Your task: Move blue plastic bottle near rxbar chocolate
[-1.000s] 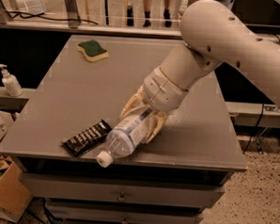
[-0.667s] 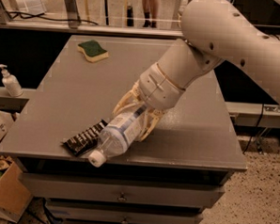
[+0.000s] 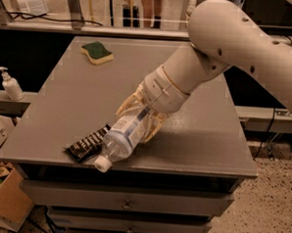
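The blue plastic bottle (image 3: 122, 139) is clear with a white cap and a pale label. It lies tilted, cap pointing down-left over the table's front edge. My gripper (image 3: 140, 119) is shut on the bottle's base end, its cream fingers (image 3: 156, 127) wrapped around it. The rxbar chocolate (image 3: 86, 144), a dark wrapper with white stripes, lies flat near the front edge, right beside the bottle's lower left side, partly under it.
A green-and-yellow sponge (image 3: 97, 52) lies at the table's (image 3: 198, 141) far left. A white pump dispenser bottle (image 3: 10, 84) stands on a ledge to the left. Cardboard boxes (image 3: 4, 204) sit on the floor at lower left. Drawers are below the tabletop.
My gripper has moved the bottle left, so its cap end now lies next to the rxbar chocolate at the front edge.
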`<state>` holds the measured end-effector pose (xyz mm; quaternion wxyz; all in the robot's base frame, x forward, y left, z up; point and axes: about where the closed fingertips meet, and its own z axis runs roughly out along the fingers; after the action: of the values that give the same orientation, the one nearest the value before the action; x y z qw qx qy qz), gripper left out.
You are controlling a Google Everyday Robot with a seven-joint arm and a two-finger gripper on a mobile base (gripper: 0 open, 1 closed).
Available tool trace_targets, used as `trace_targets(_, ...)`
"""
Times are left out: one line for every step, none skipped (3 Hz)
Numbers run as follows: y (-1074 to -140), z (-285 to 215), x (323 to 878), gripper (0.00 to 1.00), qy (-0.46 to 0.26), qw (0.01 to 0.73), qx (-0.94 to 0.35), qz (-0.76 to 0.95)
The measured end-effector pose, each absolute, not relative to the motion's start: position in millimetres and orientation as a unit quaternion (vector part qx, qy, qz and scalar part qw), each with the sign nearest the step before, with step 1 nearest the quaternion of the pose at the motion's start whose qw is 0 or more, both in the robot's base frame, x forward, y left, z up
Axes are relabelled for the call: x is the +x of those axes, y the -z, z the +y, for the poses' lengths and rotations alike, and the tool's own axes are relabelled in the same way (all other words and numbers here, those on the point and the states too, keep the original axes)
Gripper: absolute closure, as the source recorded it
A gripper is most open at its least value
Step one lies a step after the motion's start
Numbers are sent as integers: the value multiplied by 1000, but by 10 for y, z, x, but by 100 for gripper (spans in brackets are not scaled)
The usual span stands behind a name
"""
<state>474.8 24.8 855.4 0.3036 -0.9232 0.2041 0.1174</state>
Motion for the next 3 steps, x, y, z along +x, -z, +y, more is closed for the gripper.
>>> trace_targets(-8481,207,4831,100,-113,308,-924,199)
trace_targets(-8395,182,4857,83,-118,309,-922,201)
trace_targets(-8359,150,4864,60,-121,314,-919,206)
